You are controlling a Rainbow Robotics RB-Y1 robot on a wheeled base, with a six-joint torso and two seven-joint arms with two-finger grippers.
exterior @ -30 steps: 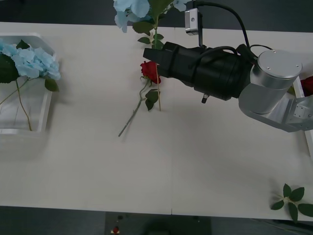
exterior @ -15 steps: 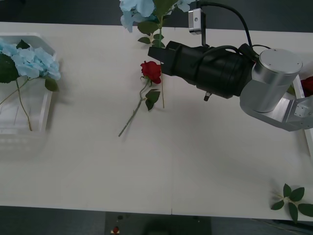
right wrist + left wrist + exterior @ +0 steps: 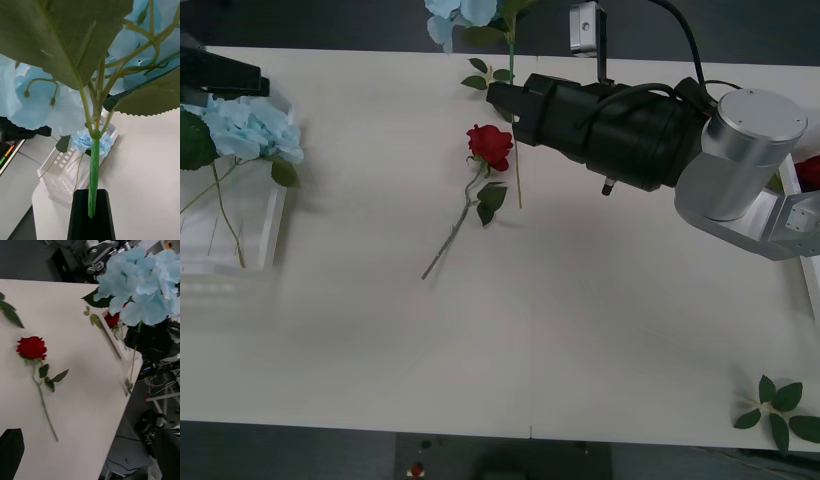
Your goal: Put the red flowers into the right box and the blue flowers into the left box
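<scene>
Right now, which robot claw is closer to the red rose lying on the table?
The right one. The right claw, pinching a blue flower by its stem, is high above the table, but nearer the red rose. The left claw is far off, over the left box.

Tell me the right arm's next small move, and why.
Probably stay put and let the left claw take the flower for the left box. The right pincer is shut on a blue flower, held above the table near its far edge, and that box already holds blue flowers. The rose lying below can wait.
</scene>
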